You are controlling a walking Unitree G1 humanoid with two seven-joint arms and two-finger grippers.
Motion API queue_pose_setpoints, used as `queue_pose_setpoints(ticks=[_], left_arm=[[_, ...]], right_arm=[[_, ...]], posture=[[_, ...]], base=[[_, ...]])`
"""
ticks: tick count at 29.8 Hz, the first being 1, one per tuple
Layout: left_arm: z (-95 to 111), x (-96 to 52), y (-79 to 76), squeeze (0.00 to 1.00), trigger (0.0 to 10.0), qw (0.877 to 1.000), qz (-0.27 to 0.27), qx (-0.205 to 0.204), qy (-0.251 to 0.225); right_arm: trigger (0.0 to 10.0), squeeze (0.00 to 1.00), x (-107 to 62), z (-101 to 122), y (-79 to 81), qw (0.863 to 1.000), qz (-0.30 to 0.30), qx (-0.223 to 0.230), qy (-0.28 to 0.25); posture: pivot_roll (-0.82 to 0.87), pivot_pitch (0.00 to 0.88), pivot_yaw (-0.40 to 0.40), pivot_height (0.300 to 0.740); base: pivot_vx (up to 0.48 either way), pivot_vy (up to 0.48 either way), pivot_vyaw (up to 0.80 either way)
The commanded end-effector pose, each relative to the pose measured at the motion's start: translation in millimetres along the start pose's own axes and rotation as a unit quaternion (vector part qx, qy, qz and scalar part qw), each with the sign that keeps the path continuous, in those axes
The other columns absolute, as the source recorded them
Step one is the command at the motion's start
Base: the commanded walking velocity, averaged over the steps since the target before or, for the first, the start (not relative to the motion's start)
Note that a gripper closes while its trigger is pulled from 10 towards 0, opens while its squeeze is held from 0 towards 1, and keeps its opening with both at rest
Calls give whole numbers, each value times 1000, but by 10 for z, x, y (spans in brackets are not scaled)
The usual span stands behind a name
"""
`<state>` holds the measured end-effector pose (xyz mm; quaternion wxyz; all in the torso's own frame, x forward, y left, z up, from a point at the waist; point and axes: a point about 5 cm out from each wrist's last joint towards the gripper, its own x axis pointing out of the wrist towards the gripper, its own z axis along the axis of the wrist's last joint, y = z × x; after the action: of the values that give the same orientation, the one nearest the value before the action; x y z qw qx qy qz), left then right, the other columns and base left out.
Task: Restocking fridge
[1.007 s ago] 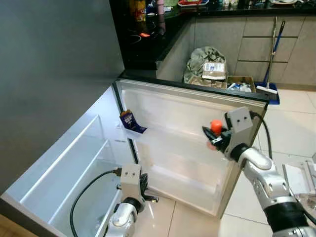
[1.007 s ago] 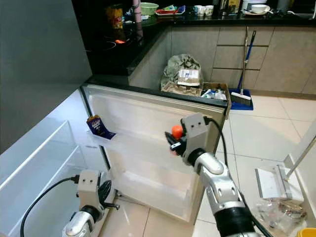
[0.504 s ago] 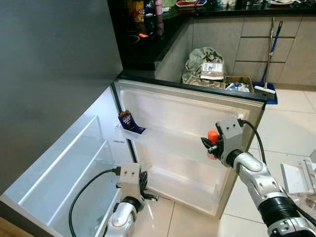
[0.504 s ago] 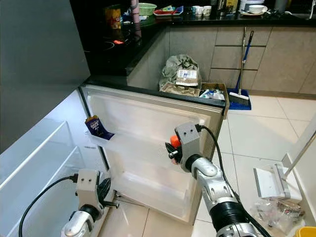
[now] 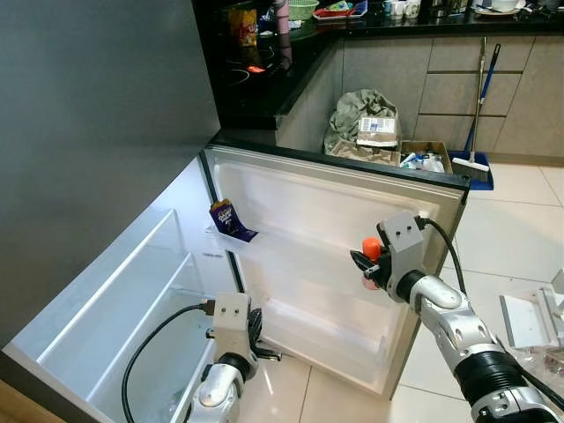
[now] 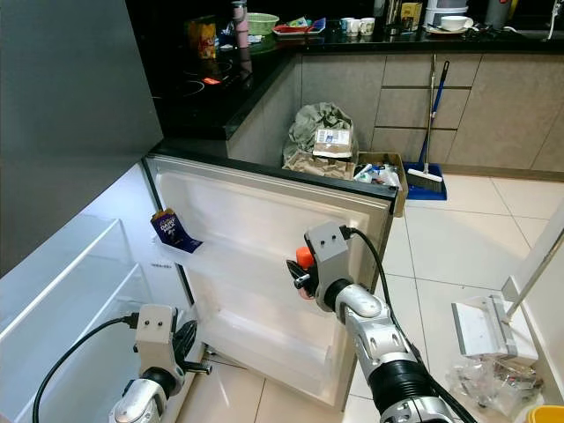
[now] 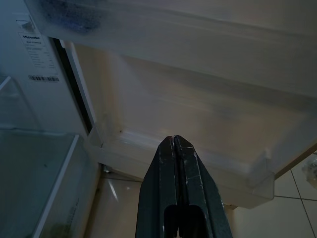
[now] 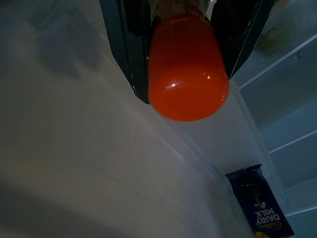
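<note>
Right gripper: the right gripper (image 5: pixel 366 262) was clamped on an orange-capped bottle (image 8: pixel 187 69), held close against the inner face of the open fridge door (image 5: pixel 308 229).
Step in hand, judged: seating the bottle on a door shelf; it probably wanted keeping upright and lowering behind the shelf lip before the fingers let go.
Left gripper: the left gripper (image 7: pixel 174 148) hung low near the door's bottom shelf (image 7: pixel 198 163), fingers pressed together, holding nothing.
Door shelves: the upper shelf held a purple chocolate packet (image 5: pixel 227 217).
Fridge compartment: its white shelves (image 5: pixel 132 300) looked bare.

"DAIRY MILK" on purple chocolate wrapper (image 8: pixel 261 208), "Hisense" on fridge label (image 7: pixel 30 38)
</note>
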<state>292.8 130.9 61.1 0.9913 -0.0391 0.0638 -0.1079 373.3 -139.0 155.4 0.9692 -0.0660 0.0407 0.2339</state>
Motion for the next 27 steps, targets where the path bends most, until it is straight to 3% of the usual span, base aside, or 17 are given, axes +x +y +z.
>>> queue_pose_setpoints(ticks=[1, 9, 14, 20, 27], left_arm=[[-8, -13, -2, 0, 10000, 1000, 1, -2, 3], [-8, -12, -6, 0, 10000, 1000, 3, -2, 3], [29, -6, -4, 0, 10000, 1000, 5, -5, -8], [136, 16, -1, 0, 10000, 999, 7, -9, -36], [215, 3, 15, 0, 10000, 999, 4, -10, -53]], right_arm=[[10000, 0, -8, -132, 46, 999, 9, 20, 30], [10000, 0, 33, -44, 32, 1000, 7, 14, 12], [10000, 0, 102, 165, 22, 997, -10, 40, -58], [10000, 0, 190, 270, 43, 992, -11, 77, -103], [10000, 0, 287, 322, 143, 993, 8, 45, -105]], posture=[[-39, 125, 66, 740], [-40, 125, 61, 740], [-39, 125, 60, 740], [-24, 121, 57, 740], [0, 127, 51, 740]], base=[[0, 0, 0], [0, 0, 0], [0, 0, 0], [0, 0, 0], [0, 0, 0]])
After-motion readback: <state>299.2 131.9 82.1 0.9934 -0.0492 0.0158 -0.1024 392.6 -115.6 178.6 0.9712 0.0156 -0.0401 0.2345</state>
